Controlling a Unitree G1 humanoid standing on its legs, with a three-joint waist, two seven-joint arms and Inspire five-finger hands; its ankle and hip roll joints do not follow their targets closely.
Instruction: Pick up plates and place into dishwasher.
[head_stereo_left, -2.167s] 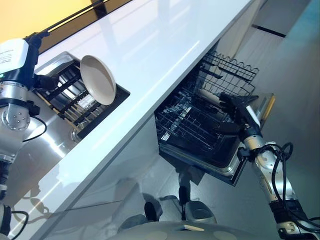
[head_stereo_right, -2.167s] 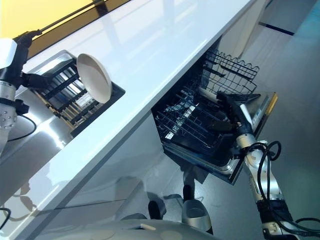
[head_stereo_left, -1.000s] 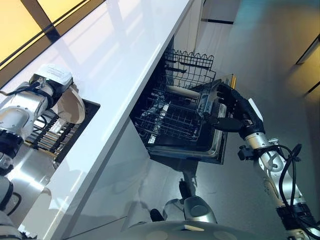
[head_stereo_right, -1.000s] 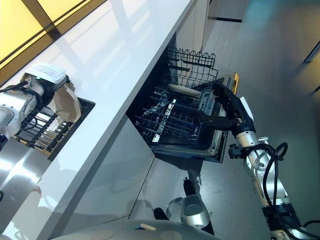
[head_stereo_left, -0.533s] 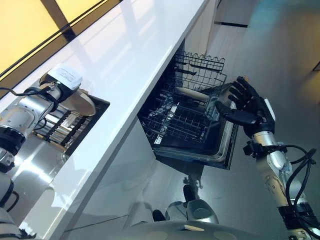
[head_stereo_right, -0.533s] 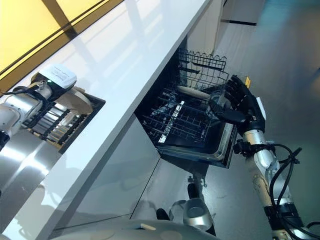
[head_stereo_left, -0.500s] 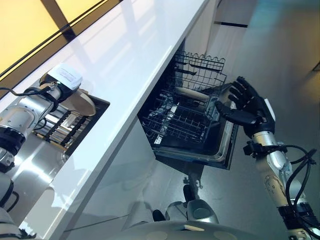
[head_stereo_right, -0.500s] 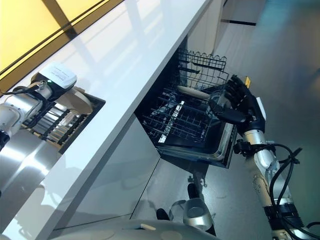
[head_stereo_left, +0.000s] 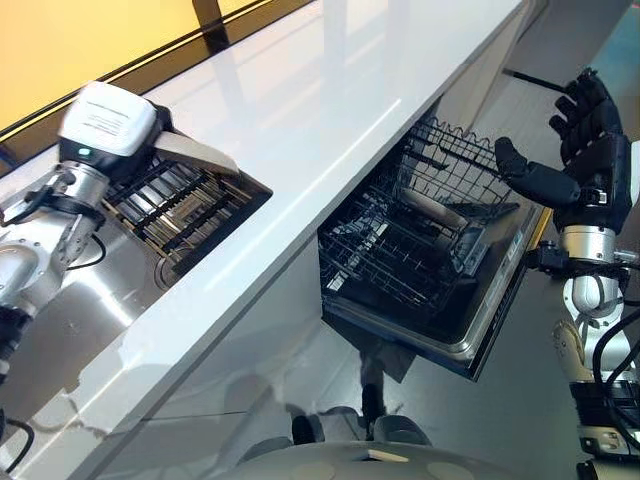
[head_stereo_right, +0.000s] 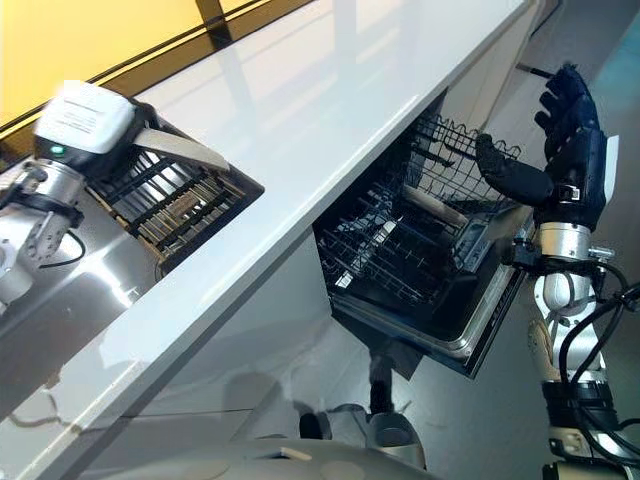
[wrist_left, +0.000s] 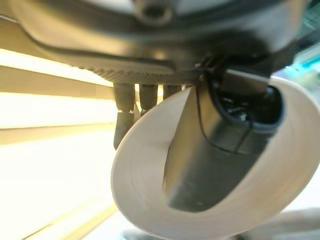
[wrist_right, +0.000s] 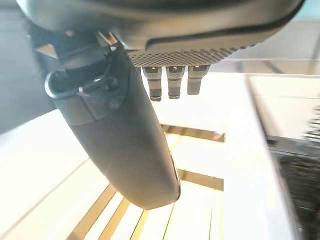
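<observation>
A cream plate (head_stereo_left: 196, 152) is held steeply on edge just above the black dish rack (head_stereo_left: 185, 205) in the sink. My left hand (head_stereo_left: 150, 130) is shut on it. In the left wrist view the thumb (wrist_left: 210, 155) lies across the plate's (wrist_left: 145, 200) inner face and the fingers curl behind its rim. The open dishwasher (head_stereo_left: 420, 250) sits under the counter, its wire racks pulled out. My right hand (head_stereo_left: 585, 150) hangs open in the air above the dishwasher's door, holding nothing.
The long white countertop (head_stereo_left: 330, 100) runs between the steel sink (head_stereo_left: 90, 300) and the dishwasher. The lowered door (head_stereo_left: 490, 320) juts out over the grey floor. A pale long object (head_stereo_left: 437, 209) lies in the wire rack.
The camera has shifted. My left hand has taken the plate off the rack and tipped it up on edge. My right hand has risen from the dishwasher door's edge, fingers spread.
</observation>
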